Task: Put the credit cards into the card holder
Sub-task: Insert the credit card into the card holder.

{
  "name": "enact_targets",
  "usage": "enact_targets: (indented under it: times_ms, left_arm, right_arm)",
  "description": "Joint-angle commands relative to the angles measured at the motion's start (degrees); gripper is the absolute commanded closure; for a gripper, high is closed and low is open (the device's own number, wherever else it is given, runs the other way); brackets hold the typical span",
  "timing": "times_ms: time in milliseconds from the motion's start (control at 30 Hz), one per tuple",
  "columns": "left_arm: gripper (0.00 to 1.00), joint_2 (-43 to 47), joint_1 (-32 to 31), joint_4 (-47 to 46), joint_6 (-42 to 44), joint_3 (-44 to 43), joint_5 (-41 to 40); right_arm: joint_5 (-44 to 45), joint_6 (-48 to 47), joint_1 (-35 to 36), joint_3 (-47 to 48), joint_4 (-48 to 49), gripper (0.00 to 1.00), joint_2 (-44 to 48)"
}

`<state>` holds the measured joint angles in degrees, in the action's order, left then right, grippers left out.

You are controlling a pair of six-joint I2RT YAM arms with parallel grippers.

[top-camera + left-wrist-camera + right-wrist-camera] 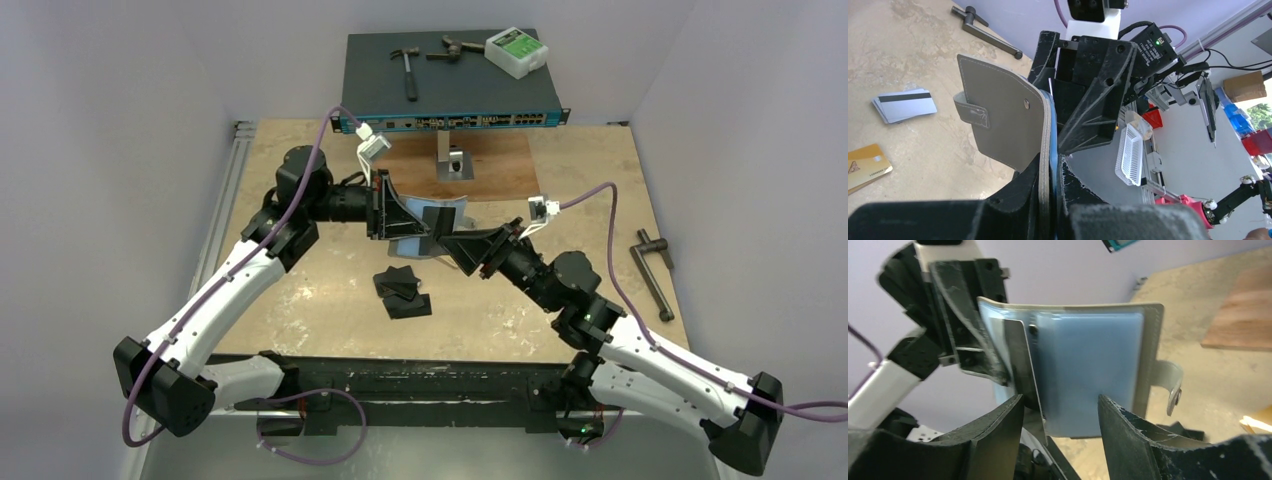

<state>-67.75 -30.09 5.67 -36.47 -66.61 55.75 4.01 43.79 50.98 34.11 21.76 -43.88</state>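
— Pale, mottled worktop (923,45) under the arms: what lies loose on it?
— A small stack of silver-grey cards with a dark stripe (903,105), and near it flat orange-yellow cards (865,167). None of those is in yet.
— And the flat grey folding card holder (1003,117) with the round snap button?
— Up off the worktop, spread open. The left claw (1045,192) is clenched on one edge of it, with the bluish inside turned toward the right claw (1060,412).
— Is the right claw carrying anything?
— No. Its jaws stand apart, released, either side of the holder's lower edge. A thin grey strip sits at the inner pocket; card or flap, I can't tell.
— So how far along?
— Not far, I'd judge: both piles are left to load. Farther back, a brown wooden board (470,165) and a dark network switch (450,90) play no part.
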Motion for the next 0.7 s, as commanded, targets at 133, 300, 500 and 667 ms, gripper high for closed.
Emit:
enact_targets:
  times_ms: [133,300,500,667]
  left_arm:
    - [1.00,1.4,0.4,2.3,0.7,-0.3,-0.7]
    - [1.00,1.4,0.7,7.5,3.6,-0.1,-4.5]
    - [1.00,1.5,1.3,8.2,3.5,0.5,-5.6]
    - [1.00,1.4,1.3,7.8,3.3,0.0,-5.2]
  right_arm:
    - [2.9,-4.1,-0.3,4.5,-7.4,0.59,-1.2]
    - [2.7,-6.1,-0.3,7.2,-9.8,0.61,-1.1]
    - [1.8,-7.7,-0.3,8.8,-11.3,0.58,-1.9]
    - [0.3,-7.2,-0.3,8.7,-10.0,0.61,-3.6]
